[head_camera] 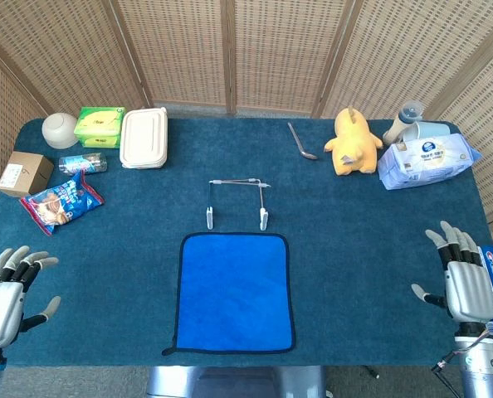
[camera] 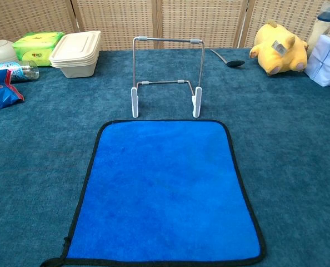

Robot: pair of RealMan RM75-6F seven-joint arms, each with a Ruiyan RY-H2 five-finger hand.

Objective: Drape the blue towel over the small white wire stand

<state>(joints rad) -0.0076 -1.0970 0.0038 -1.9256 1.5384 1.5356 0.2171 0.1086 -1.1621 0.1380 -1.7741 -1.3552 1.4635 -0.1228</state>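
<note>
Blue towel point(head_camera: 234, 292) lies flat at the table's near middle, just near of the upright white wire stand point(head_camera: 237, 201), while left hand point(head_camera: 10, 296) and right hand point(head_camera: 460, 276) hover above the near corners, fingers spread, grasping nothing.

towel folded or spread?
Spread. The blue towel lies flat in a single layer on the table, all four dark-trimmed edges visible, just in front of the wire stand.
</note>
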